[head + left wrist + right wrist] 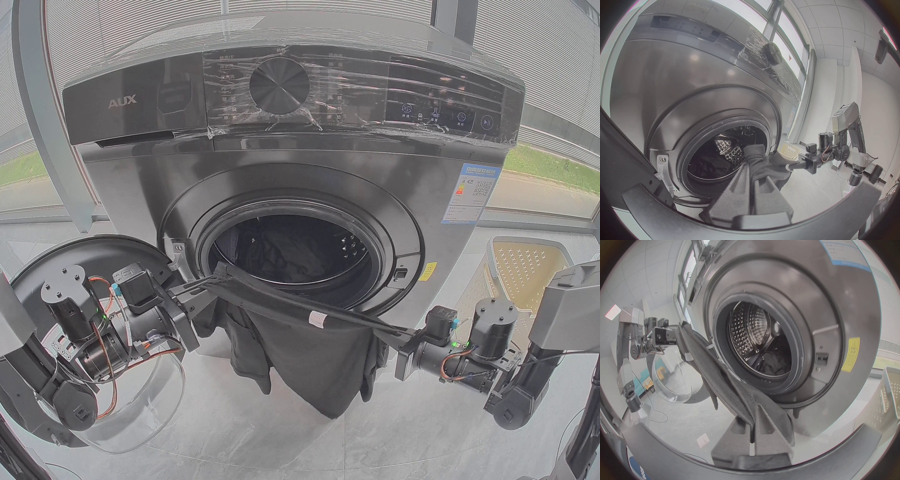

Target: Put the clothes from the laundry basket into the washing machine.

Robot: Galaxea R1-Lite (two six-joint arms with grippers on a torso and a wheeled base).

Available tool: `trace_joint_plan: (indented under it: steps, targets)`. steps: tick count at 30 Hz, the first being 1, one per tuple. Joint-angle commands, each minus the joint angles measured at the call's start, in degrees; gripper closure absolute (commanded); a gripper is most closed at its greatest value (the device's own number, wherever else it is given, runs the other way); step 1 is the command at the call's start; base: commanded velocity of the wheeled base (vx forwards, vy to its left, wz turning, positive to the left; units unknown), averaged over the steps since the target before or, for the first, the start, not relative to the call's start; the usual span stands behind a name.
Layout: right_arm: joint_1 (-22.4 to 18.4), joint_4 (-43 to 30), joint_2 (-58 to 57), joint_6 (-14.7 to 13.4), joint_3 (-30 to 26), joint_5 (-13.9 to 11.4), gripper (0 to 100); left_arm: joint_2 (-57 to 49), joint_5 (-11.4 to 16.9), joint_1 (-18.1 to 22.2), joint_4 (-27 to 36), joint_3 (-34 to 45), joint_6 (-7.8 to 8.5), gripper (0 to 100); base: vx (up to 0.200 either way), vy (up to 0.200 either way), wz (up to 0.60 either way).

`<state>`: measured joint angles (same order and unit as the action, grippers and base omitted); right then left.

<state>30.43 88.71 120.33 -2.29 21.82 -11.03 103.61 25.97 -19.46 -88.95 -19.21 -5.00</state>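
A black garment (312, 362) is stretched by its upper edge between both grippers and hangs down in front of the washing machine's (156, 175) open drum mouth. My left gripper (219, 276) is shut on the garment's left end, by the mouth's lower left rim. My right gripper (392, 334) is shut on the other end, lower and to the right. In the left wrist view the fingers (737, 190) pinch bunched black cloth (761, 161). In the right wrist view the fingers (768, 433) clamp the black cloth band (725, 380). Dark clothes (287, 250) lie inside the drum.
The round door (94, 262) stands swung open to the left, behind my left arm, with its clear glass bowl (156, 406) low beside it. A beige perforated laundry basket (531, 269) stands on the floor to the right of the machine. Bare tiled floor lies in front.
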Motion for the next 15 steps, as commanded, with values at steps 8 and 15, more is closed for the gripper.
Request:
trace_joint_plan:
  steps: [8,15]
  targets:
    - [-1.07,0.06,-6.95,-2.37,3.23,4.97,100,-0.51,0.05,-0.23,-0.25,0.49,0.16,100,0.000,0.000,0.00]
    - [0.16,0.06,-8.80,-3.68,7.45,7.52,100,-1.74,0.05,0.03,-0.25,0.93,0.16,100,0.000,0.000,0.00]
